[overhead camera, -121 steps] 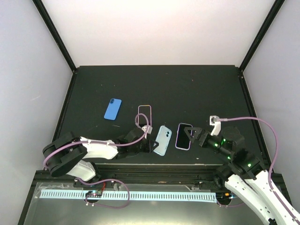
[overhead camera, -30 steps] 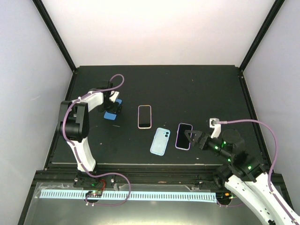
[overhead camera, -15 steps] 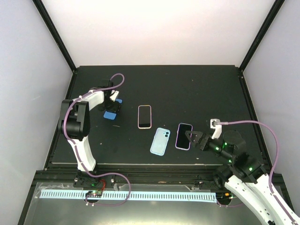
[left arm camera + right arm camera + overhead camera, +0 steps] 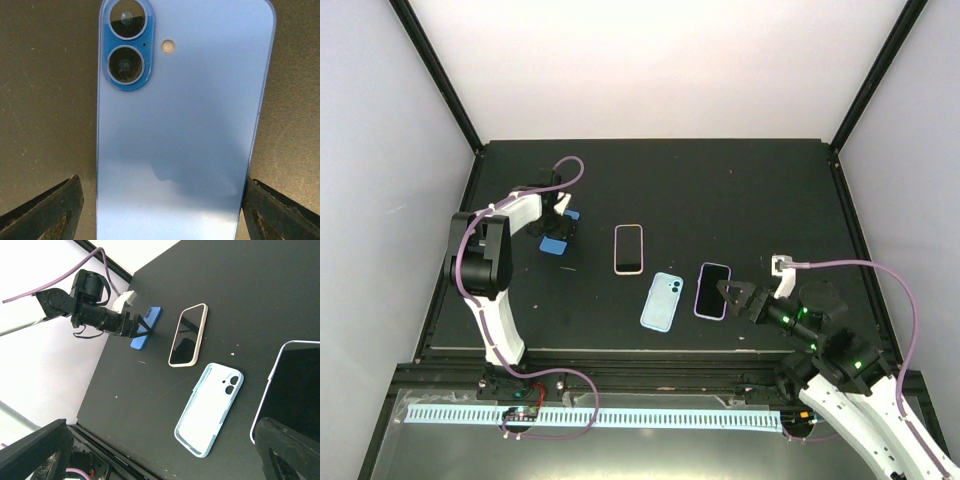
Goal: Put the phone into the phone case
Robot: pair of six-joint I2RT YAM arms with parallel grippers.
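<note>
Your right pincer (image 4: 733, 298) is spread wide beside the purple-rimmed black phone (image 4: 712, 290). The empty light-blue plastic phone case (image 4: 662, 301) lies at its 9 o'clock. At the case's 10 o'clock, your left pincer (image 4: 162, 212) is spread around the face-down blue phone (image 4: 182, 125).

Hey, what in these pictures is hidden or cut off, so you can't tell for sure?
- Left wrist view: the blue phone lies back up, so its screen is hidden. Its lower end runs off the bottom edge.
- Top view: the left gripper covers most of that phone, so contact cannot be judged.
- Right wrist view: the purple phone is cut off by the right edge.
</note>
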